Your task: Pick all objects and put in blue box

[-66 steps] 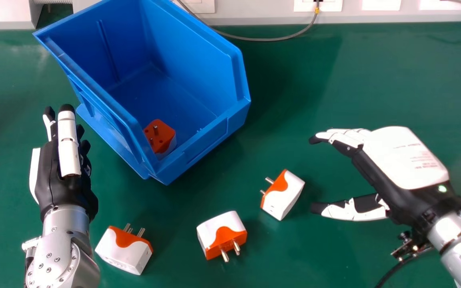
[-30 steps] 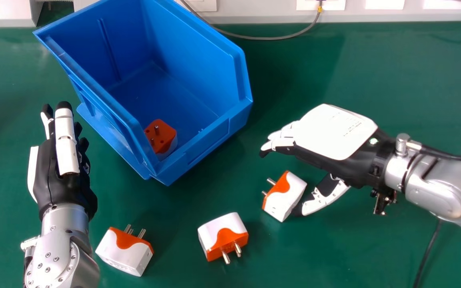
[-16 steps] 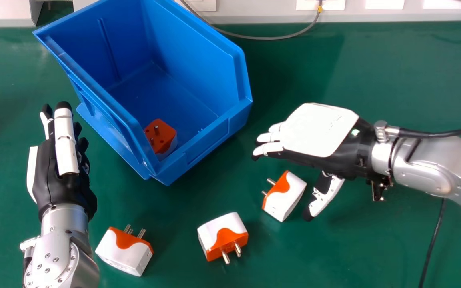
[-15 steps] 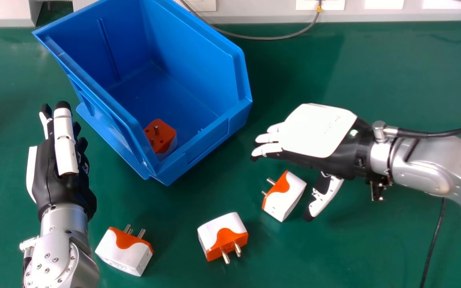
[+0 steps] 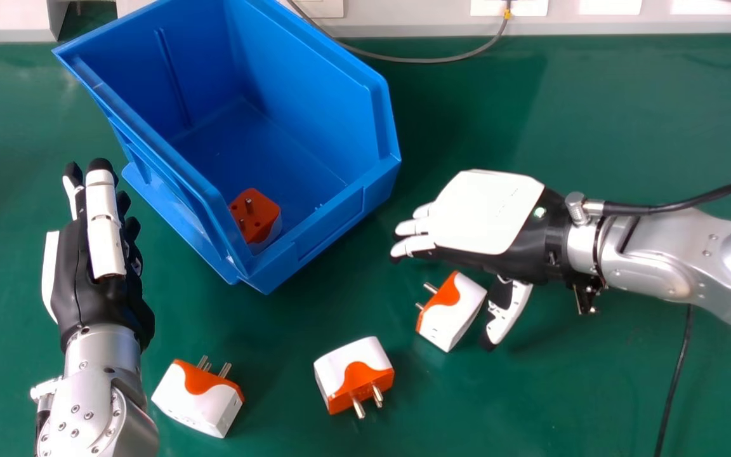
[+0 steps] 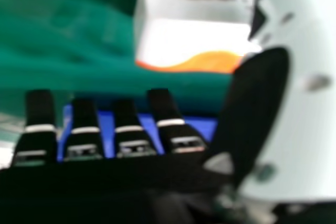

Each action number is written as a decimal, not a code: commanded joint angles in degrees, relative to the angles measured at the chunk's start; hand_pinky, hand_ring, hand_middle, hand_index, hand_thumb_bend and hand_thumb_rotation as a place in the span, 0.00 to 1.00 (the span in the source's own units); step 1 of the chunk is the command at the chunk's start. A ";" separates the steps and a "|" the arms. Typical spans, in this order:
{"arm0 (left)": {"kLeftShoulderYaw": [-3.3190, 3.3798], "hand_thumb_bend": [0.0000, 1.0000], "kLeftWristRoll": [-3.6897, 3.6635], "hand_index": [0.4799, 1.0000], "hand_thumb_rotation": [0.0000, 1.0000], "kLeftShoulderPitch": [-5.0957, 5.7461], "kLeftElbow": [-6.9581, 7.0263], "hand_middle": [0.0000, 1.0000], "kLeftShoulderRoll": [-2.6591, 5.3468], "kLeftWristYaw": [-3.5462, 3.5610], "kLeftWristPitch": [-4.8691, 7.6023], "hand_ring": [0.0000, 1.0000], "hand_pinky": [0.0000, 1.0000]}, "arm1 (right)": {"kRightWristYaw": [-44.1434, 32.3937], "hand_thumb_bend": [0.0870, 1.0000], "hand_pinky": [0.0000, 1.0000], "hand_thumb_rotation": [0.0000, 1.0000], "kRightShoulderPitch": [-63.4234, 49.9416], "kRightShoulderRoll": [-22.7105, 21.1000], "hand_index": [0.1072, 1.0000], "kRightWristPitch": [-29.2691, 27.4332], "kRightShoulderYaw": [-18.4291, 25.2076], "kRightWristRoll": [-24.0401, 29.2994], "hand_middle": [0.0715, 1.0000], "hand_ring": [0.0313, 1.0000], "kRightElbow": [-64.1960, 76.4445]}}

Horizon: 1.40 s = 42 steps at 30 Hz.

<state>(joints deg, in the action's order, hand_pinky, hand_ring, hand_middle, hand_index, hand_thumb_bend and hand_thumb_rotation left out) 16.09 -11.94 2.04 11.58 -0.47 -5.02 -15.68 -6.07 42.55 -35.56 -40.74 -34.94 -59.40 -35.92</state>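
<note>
Right hand (image 5: 486, 212) | palm down | thumb just beside rightmost plug adapter (image 5: 453, 314) | open, fingers loosely extended, holding nothing

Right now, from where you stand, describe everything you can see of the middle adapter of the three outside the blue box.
The middle adapter is a rounded block, apparently hard plastic: white body, orange pin end, the colours meeting in a curve. At least two metal pins jut from the orange end, towards the robot. It rests on the green table, and only that appears to touch it.
</note>
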 commanded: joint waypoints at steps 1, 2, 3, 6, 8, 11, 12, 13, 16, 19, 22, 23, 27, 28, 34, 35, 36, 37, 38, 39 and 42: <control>-0.05 0.29 -0.61 1.00 0.97 -0.06 1.81 0.99 -0.02 0.01 -0.11 0.99 1.00 | 1.83 0.62 0.77 0.36 2.58 0.34 0.83 -0.26 -0.54 -0.69 0.90 0.88 -0.36; -0.04 0.29 -0.60 1.00 0.97 -0.09 1.83 0.99 -0.05 0.00 -0.21 0.99 1.00 | 2.31 0.62 0.77 0.36 2.70 0.41 0.83 -0.30 -0.87 -0.94 0.89 0.88 -0.73; -0.08 0.29 -0.57 1.00 0.97 -0.11 1.85 0.99 -0.11 0.00 -0.31 0.99 1.00 | 2.60 0.62 0.76 0.35 2.81 0.57 0.82 -0.24 -1.15 -1.11 0.89 0.87 -1.13; -0.20 0.29 -0.56 1.00 0.97 0.08 2.28 1.00 -0.19 -0.03 -0.59 1.00 1.00 | 3.21 0.62 0.76 0.35 3.01 0.86 0.80 -0.16 -1.78 -1.74 0.88 0.87 -1.78; -0.17 0.29 -0.66 1.00 0.97 0.07 2.22 1.00 -0.25 0.18 -0.48 1.00 1.00 | 4.24 0.61 0.76 0.35 3.21 1.00 0.79 -0.25 -2.57 -2.72 0.88 0.87 -2.34; -0.08 0.29 -0.77 1.00 0.97 0.11 2.22 1.00 -0.35 0.39 -0.41 1.00 1.00 | 5.30 0.61 0.76 0.35 3.46 1.29 0.79 0.29 -3.92 -4.09 0.87 0.86 -3.10; -0.07 0.29 -0.76 1.00 0.97 0.10 2.19 1.00 -0.37 0.41 -0.39 1.00 1.00 | 5.62 0.61 0.75 0.35 3.41 1.35 0.78 0.47 -4.27 -4.51 0.87 0.86 -3.19; -0.06 0.29 -0.75 1.00 0.97 0.12 2.19 1.00 -0.38 0.43 -0.37 1.00 1.00 | 6.06 0.61 0.75 0.35 3.30 1.35 0.78 0.63 -4.63 -4.95 0.87 0.86 -3.20; -0.04 0.29 -0.72 1.00 0.97 0.26 2.48 1.00 -0.40 0.41 -0.34 1.00 1.00 | 7.37 0.61 0.75 0.35 2.81 1.13 0.77 1.33 -5.70 -6.33 0.87 0.86 -2.93; -0.05 0.29 -0.82 1.00 0.97 0.37 2.63 1.00 -0.35 0.51 -0.23 1.00 1.00 | 8.55 0.62 0.75 0.33 2.37 1.12 0.75 2.74 -6.98 -7.89 0.85 0.85 -3.09; 0.07 0.29 -0.91 1.00 0.97 0.39 2.71 1.00 -0.47 0.60 -0.36 1.00 1.00 | 10.36 0.62 0.74 0.32 1.86 1.08 0.74 4.26 -8.35 -9.60 0.84 0.84 -3.37; 0.13 0.29 -0.93 1.00 0.97 0.35 2.72 1.00 -0.53 0.60 -0.44 1.00 1.00 | 11.01 0.62 0.74 0.31 1.69 1.10 0.74 4.76 -8.80 -10.14 0.84 0.84 -3.47; 0.35 0.29 -1.07 1.00 0.97 0.39 2.90 1.00 -0.60 0.56 -0.63 1.00 1.00 | 12.77 0.59 0.73 0.27 1.29 0.89 0.73 6.06 -10.29 -11.14 0.83 0.83 -3.68; 0.50 0.29 -1.24 1.00 0.97 0.37 2.83 1.00 -0.59 0.62 -0.63 1.00 1.00 | 13.10 0.59 0.73 0.27 1.25 0.92 0.73 6.24 -10.64 -11.18 0.83 0.83 -3.76; 0.78 0.28 -1.62 1.00 0.97 0.42 3.09 1.00 -0.73 0.67 -0.96 1.00 1.00 | 13.99 0.45 0.70 0.14 1.14 0.98 0.72 6.79 -11.75 -10.67 0.81 0.81 -4.43; 0.77 0.28 -1.61 1.00 0.97 0.47 3.24 1.00 -0.77 0.59 -1.08 1.00 1.00 | 14.08 0.44 0.70 0.13 1.17 1.01 0.72 6.89 -11.94 -10.55 0.81 0.80 -4.67; 0.76 0.28 -1.59 1.00 0.97 0.52 3.38 1.00 -0.79 0.52 -1.20 1.00 1.00 | 14.20 0.43 0.70 0.12 1.23 1.06 0.72 6.96 -12.09 -10.40 0.81 0.80 -4.90; 0.76 0.28 -1.56 1.00 0.97 0.56 3.49 1.00 -0.83 0.45 -1.29 1.00 1.00 | 14.42 0.43 0.70 0.12 1.31 1.17 0.72 7.04 -12.23 -10.26 0.81 0.80 -5.21; 0.78 0.28 -1.54 1.00 0.97 0.58 3.54 1.00 -0.87 0.41 -1.33 1.00 1.00 | 14.72 0.43 0.70 0.12 1.42 1.28 0.72 7.16 -12.39 -10.24 0.81 0.80 -5.57; 0.79 0.28 -1.53 1.00 0.97 0.56 3.60 1.00 -0.90 0.37 -1.38 1.00 1.00 | 15.21 0.43 0.69 0.11 1.50 1.43 0.71 7.21 -12.50 -10.16 0.81 0.80 -6.07; 0.91 0.28 -1.70 1.00 0.97 0.51 3.70 1.00 -0.94 0.42 -1.48 1.00 1.00 | 17.60 0.44 0.69 0.10 1.69 1.69 0.70 6.98 -12.72 -9.93 0.80 0.79 -7.59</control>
<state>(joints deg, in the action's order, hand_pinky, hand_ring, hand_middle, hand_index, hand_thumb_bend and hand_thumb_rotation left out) 16.99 -13.47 2.48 13.33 -0.88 -4.59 -17.22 11.49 44.34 -33.28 -35.05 -46.92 -67.82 -41.09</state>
